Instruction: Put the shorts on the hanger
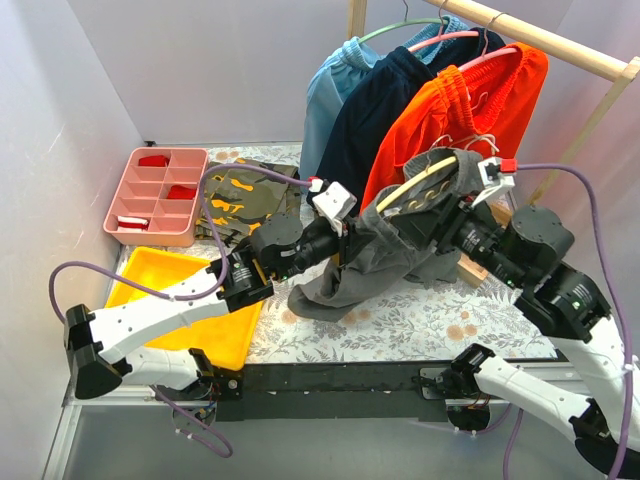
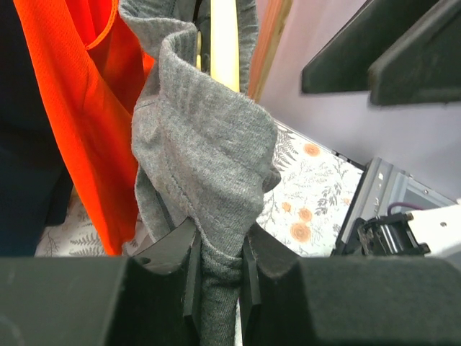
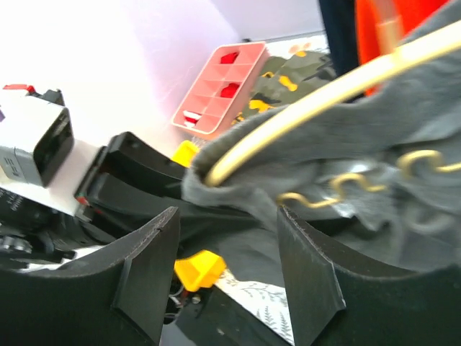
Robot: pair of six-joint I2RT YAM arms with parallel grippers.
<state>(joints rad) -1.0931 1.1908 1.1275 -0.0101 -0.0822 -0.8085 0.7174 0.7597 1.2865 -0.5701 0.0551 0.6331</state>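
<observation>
The dark grey shorts (image 1: 365, 262) hang in a bunch over the table's middle, their upper part draped over the cream hanger (image 1: 423, 180). My left gripper (image 1: 343, 237) is shut on a fold of the shorts (image 2: 209, 151), with the hanger's pale bar (image 2: 223, 43) straight ahead of it. My right gripper (image 1: 450, 215) is open just right of the hanger. In the right wrist view the right gripper (image 3: 227, 216) holds nothing; the hanger's bar (image 3: 324, 94) and wavy lower bar (image 3: 346, 184) lie beyond it, wrapped in the shorts (image 3: 403, 122). What holds the hanger up is hidden.
Orange shorts (image 1: 470, 100), a navy garment (image 1: 385, 100) and a light blue one (image 1: 335, 90) hang on the wooden rail (image 1: 540, 35) right behind. A camouflage garment (image 1: 240, 195), a pink compartment tray (image 1: 155, 195) and a yellow bin (image 1: 170, 290) sit at the left.
</observation>
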